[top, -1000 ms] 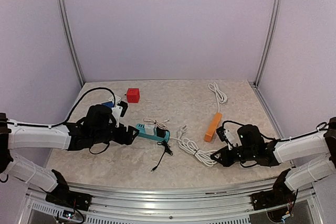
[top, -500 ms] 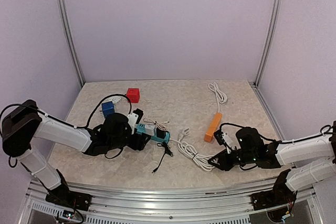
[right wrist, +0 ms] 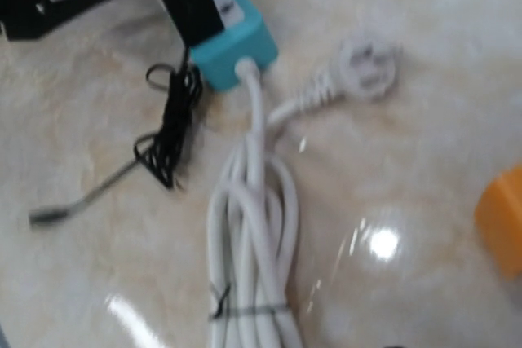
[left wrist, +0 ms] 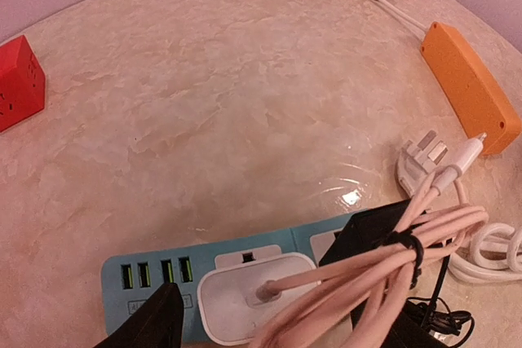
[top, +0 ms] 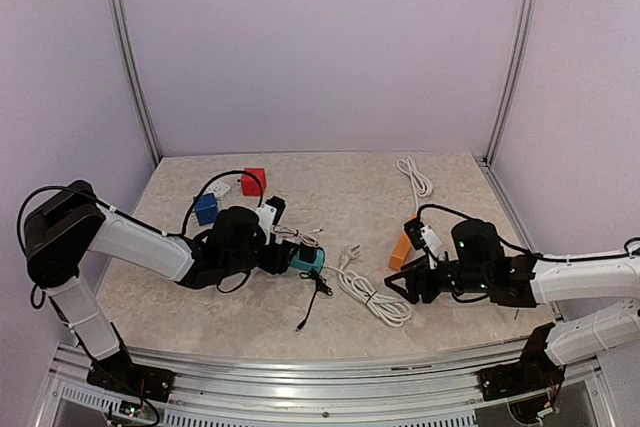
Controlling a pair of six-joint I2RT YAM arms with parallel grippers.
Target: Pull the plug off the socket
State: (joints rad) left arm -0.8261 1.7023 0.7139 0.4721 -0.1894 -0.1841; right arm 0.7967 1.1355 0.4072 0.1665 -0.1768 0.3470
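A teal power strip, the socket (left wrist: 147, 270) (top: 305, 259), lies left of centre on the table. A white plug (left wrist: 245, 295) with a bundled pink cable (left wrist: 383, 258) sits in it, and a black adapter (left wrist: 367, 238) is plugged in beside it. My left gripper (left wrist: 273, 328) (top: 285, 247) is open and straddles the white plug, one dark finger (left wrist: 139, 328) just left of it and apart from it. My right gripper (top: 397, 290) hovers over the coiled white cable (right wrist: 253, 234), its fingers looking spread in the top view and holding nothing.
The strip's white cable ends in a three-pin plug (right wrist: 367, 71). A tangled black lead (right wrist: 167, 132) lies in front of the strip. An orange power strip (top: 403, 244) lies just behind my right gripper. A red cube socket (top: 253, 181) and a blue one (top: 206, 208) stand at the back left.
My left arm has slid right along the teal strip until its fingers flank the white plug. My right gripper has lifted off the table, shifted left and opened.
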